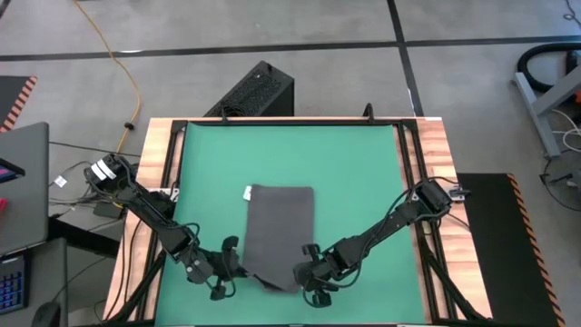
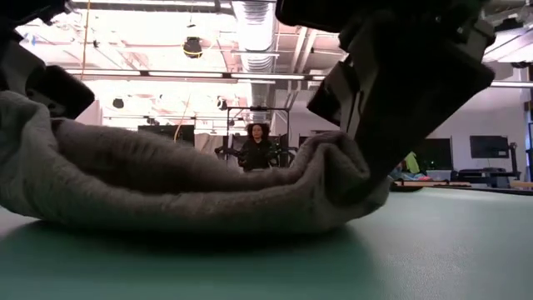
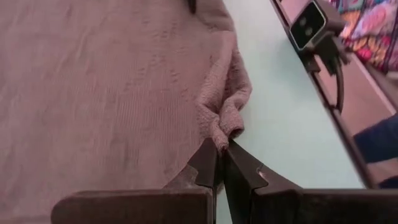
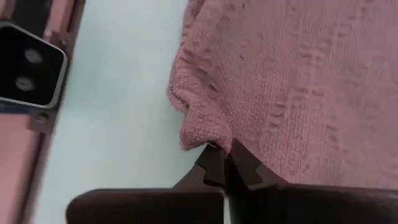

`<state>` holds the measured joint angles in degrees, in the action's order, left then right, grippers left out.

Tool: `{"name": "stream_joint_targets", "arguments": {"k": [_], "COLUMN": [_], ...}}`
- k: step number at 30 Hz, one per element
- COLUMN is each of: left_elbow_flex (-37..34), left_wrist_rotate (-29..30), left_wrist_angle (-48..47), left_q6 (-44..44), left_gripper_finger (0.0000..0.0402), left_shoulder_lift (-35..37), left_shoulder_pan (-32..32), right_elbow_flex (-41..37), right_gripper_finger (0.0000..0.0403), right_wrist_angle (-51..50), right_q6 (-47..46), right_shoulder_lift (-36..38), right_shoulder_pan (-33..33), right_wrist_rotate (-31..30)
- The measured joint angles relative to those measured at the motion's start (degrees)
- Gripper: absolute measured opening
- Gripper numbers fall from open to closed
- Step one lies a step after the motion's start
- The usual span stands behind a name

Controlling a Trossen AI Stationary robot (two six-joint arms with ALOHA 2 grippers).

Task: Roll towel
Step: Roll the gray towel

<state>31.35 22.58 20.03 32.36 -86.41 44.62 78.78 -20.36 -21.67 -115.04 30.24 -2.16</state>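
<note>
One towel (image 1: 280, 232), dark grey, lies on the green mat (image 1: 354, 163), roughly at the mat's middle and reaching toward its near edge; one small white tag (image 1: 248, 193) shows at the towel's far left corner. Two arms at work, one at each near corner of the towel; left gripper (image 1: 229, 265) at the towel's near left corner, right gripper (image 1: 305, 272) at its near right corner. Left wrist view: the left gripper's (image 3: 221, 163) two fingers are drawn together on a bunched fold of the towel's (image 3: 99, 87) edge, cloth pinched between the tips. Right wrist view: the right gripper's (image 4: 225, 163) two fingers likewise pressed together on a puckered corner of the towel (image 4: 298, 87). Low view: the towel's (image 2: 183, 187) near edge is raised off the mat (image 2: 350, 267) at both ends and sags between them, its underside resting on the mat in the middle; one person (image 2: 256, 150) stands in the room well behind the towel. One black camera (image 3: 309, 23) sits on the table frame beside the mat in the left wrist view; the right wrist view shows another black camera housing (image 4: 28, 70) at the mat's edge.
</note>
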Motion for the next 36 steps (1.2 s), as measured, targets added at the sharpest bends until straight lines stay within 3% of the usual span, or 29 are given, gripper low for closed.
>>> {"name": "stream_joint_targets", "arguments": {"k": [9,18,25,31,36], "left_elbow_flex": [0.0,-0.7,-1.5,-1.5,-1.5], "left_wrist_rotate": [-1.6,-1.5,-3.8,-4.3,-3.9], "left_wrist_angle": [-0.6,-3.3,-1.8,-1.2,1.5], "left_q6": [11.0,16.6,16.5,16.2,16.9], "left_gripper_finger": [0.0,0.0,0.0,0.0,0.0], "left_shoulder_lift": [0.1,0.1,0.1,0.1,0.1], "left_shoulder_pan": [-0.5,-2.1,-3.8,-4.1,-5.1], "right_elbow_flex": [0.0,-0.2,-4.4,-10.5,-14.3], "right_gripper_finger": [0.001,0.0009,0.0009,0.0009,0.0009], "right_wrist_angle": [0.8,1.3,11.0,16.9,21.1], "right_q6": [-12.0,-16.1,-18.1,-23.1,-26.8], "right_shoulder_lift": [0.5,1.1,1.2,3.3,3.1], "right_shoulder_pan": [-1.6,-0.3,1.8,4.5,7.6], "right_wrist_rotate": [8.2,9.0,2.8,-6.8,-9.4]}}
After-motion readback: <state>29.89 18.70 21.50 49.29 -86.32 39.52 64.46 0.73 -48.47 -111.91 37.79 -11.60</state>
